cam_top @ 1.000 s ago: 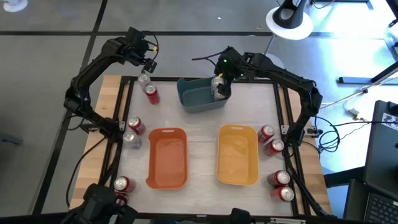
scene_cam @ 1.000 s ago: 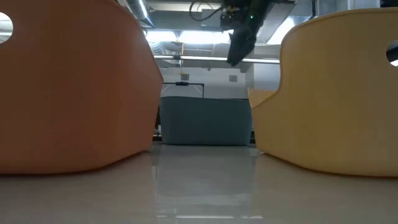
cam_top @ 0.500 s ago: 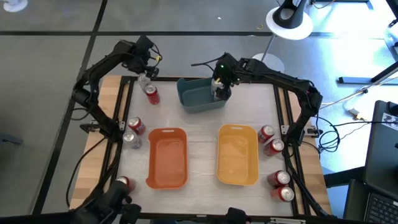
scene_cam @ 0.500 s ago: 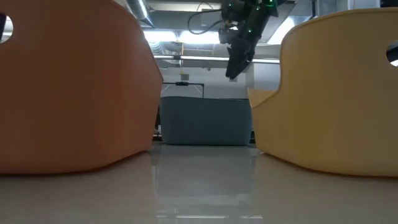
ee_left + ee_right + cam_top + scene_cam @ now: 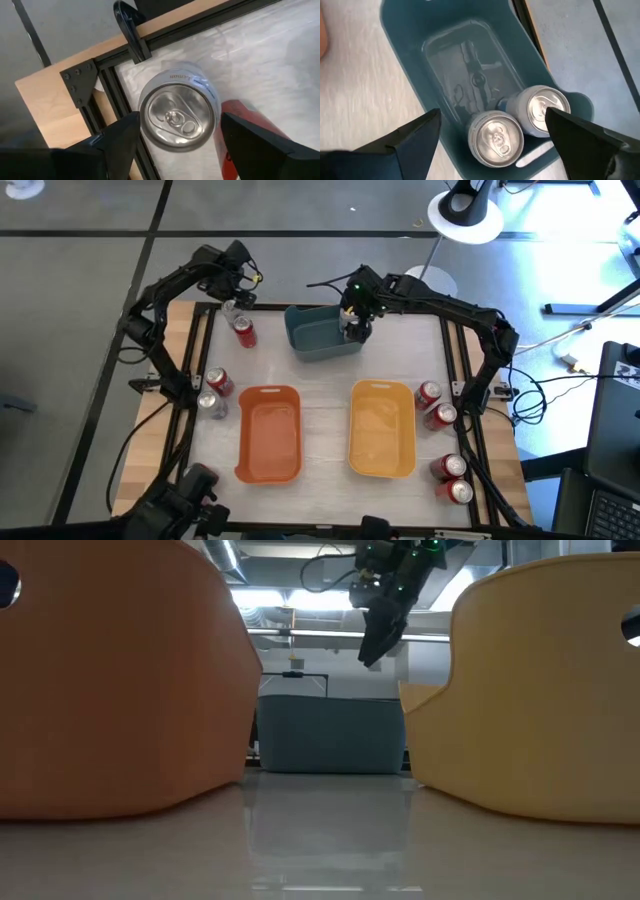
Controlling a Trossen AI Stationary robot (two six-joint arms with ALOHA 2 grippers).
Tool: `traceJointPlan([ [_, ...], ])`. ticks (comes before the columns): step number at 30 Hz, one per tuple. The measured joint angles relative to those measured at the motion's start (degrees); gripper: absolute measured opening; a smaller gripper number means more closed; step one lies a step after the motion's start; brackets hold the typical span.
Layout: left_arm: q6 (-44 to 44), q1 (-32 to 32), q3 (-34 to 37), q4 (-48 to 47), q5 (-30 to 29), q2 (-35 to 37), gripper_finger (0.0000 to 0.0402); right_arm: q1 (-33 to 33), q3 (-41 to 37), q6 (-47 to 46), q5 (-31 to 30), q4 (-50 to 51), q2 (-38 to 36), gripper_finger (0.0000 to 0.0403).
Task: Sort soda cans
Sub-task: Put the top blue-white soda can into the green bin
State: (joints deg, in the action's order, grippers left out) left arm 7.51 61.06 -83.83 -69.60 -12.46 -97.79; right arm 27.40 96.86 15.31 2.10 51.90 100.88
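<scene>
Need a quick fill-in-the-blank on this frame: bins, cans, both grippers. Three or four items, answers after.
1. The blue bin holds ____ silver-topped cans.
2. The right gripper is open above the ____ bin.
3. The left gripper is open over an upright silver can, with a ____ can right beside it.
4. The orange bin and yellow bin hold ____ cans.

Answers: two; blue; red; no

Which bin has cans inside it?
The blue bin at the table's far edge. Two silver cans stand inside, under the right pincer. The orange bin and yellow bin hold none.
</scene>
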Motion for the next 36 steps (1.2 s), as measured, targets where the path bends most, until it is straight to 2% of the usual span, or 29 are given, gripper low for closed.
traceJointPlan([
  [8, -0.55, 0.57, -0.23, 0.18, -1.54, -3.21, 0.0269, 0.00, 0.00, 0.00, 1.63, 0.03, 0.00, 0.0356],
  [19, -0.52, 0.31, -0.22, -0.50, -1.13, -3.61, 0.0269, 0.00, 0.00, 0.00, 1.63, -0.31, 0.00, 0.0356],
  [27, -1.74, -0.46, 0.22, 0.27, 1.43, 0.39, 0.0269, 0.00, 0.00, 0.00, 1.63, -0.40, 0.00, 0.0356],
  [36, -6.33, -0.38, 0.11, 1.24, 0.36, 3.44, 0.0269, 0.00, 0.00, 0.00, 1.63, -0.85, 0.00, 0.0356],
])
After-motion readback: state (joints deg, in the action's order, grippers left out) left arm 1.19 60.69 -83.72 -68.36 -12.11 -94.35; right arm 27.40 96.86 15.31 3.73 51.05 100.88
